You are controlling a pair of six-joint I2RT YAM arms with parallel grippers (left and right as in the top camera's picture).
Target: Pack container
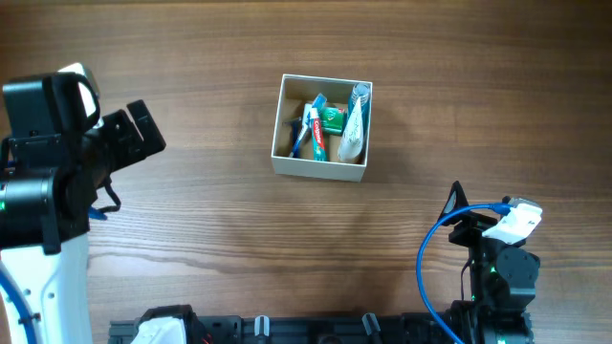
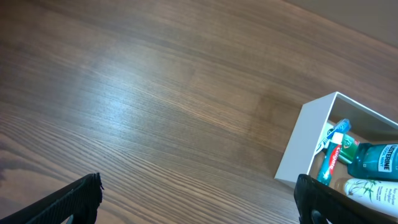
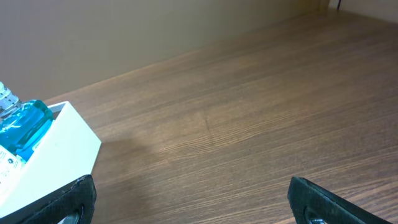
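Note:
The container is a square white cardboard box near the table's middle. It holds a red-and-white toothpaste tube, a green packet, a blue mouthwash bottle, a white tube and a blue toothbrush. My left gripper is open and empty, well left of the box; its wrist view shows the box wall at the right. My right gripper is open and empty at the front right; its wrist view shows the box wall at the left.
Bare wooden tabletop surrounds the box. A black rail with fittings runs along the front edge. A blue cable loops beside the right arm's base.

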